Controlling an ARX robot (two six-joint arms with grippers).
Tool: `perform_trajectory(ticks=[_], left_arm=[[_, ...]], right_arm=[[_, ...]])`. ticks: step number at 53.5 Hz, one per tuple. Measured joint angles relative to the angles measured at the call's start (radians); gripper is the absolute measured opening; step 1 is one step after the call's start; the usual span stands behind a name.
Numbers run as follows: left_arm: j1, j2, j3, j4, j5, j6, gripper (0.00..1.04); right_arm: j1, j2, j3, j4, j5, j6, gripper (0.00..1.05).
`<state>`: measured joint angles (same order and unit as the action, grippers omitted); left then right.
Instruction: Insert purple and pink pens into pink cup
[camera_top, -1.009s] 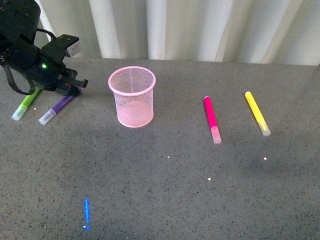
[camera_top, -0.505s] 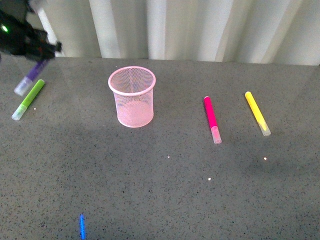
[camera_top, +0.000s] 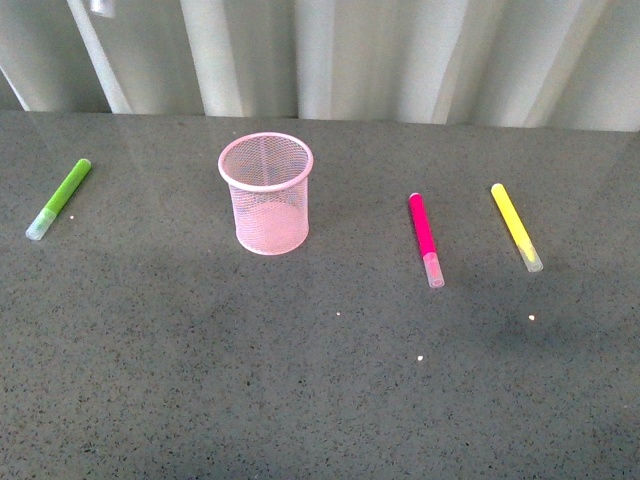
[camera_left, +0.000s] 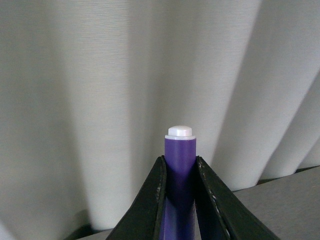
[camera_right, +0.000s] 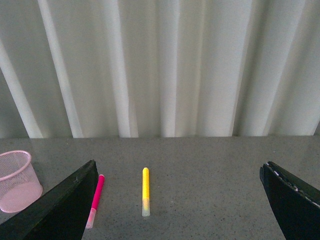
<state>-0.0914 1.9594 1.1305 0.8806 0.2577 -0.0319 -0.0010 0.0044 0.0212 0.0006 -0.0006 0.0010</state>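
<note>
Purple pen (camera_left: 180, 165): off the tabletop (camera_top: 300, 380) now, gone from front view, pinched between left fingers (camera_left: 147, 200).
Right fingers (camera_right: 60, 205): spread wide, empty.
Pink pen (camera_top: 425, 238): unmoved.

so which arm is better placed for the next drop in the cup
Left: the left gripper is shut on the purple pen, ready for the pink cup. The right gripper is open and empty; the pink pen lies on the table.
</note>
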Motion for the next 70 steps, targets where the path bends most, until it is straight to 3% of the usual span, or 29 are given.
perform_trajectory(ticks=[7, 22, 70], left_arm=[[-0.072, 0.067, -0.002, 0.166, -0.071, -0.055, 0.13], [-0.111, 0.127, -0.047, 0.274, -0.104, -0.137, 0.13], [-0.168, 0.213, -0.114, 0.364, -0.176, -0.259, 0.13]], right_arm=[[0.000, 0.000, 0.000, 0.000, 0.000, 0.000, 0.98], [0.000, 0.000, 0.000, 0.000, 0.000, 0.000, 0.98], [0.000, 0.000, 0.000, 0.000, 0.000, 0.000, 0.98]])
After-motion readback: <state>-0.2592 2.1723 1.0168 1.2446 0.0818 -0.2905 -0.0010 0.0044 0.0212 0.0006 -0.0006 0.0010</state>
